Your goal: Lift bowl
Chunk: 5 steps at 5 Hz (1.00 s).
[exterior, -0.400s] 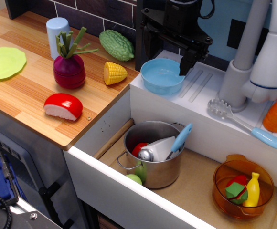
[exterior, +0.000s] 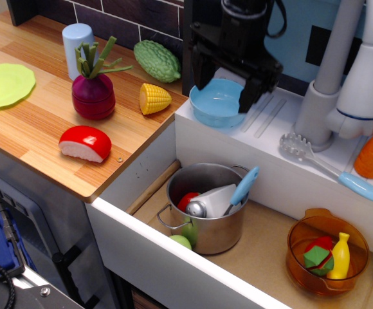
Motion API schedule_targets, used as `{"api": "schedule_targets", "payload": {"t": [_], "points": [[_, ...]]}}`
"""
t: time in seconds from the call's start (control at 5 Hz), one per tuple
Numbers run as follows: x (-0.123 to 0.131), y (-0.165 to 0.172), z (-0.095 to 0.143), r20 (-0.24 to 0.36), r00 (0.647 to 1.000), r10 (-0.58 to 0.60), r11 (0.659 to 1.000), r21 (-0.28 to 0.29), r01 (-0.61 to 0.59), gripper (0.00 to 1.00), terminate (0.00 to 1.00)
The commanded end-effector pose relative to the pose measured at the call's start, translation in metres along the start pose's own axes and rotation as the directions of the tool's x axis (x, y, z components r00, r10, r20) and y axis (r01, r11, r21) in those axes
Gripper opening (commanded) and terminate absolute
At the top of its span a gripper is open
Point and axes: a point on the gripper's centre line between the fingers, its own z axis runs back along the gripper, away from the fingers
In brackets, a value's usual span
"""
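Writing: none readable
Bowl (exterior: 216, 103): one, light blue, upright, mouth up, round; sits on the white ledge (exterior: 270, 125) behind the sink, beside the corn (exterior: 154, 98)
Gripper (exterior: 226, 87): jaws spread wide, straddling the bowl's far rim; grasp cannot be told
Pot (exterior: 207, 209): one, in the sink

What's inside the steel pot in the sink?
The steel pot holds a blue-handled utensil with a grey blade and a red piece. The utensil covers the pot's bottom.
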Motion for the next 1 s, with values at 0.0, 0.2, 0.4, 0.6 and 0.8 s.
{"api": "schedule_targets", "payload": {"t": [0.0,0.2,0.4,0.6,0.8], "points": [[0.020,0.009,-0.006,0.073,0.983,-0.170,0.985,0.012,0.170,1.00,0.00],[0.022,0.012,-0.024,0.102,0.979,-0.178,0.984,-0.010,0.180,1.00,0.00],[0.020,0.014,-0.039,0.135,0.974,-0.181,0.983,-0.012,0.185,1.00,0.00],[0.017,0.010,-0.053,0.164,0.970,-0.177,0.983,-0.019,0.182,1.00,0.00],[0.019,0.008,-0.054,0.163,0.969,-0.185,0.981,-0.022,0.191,0.00,0.00]]}}
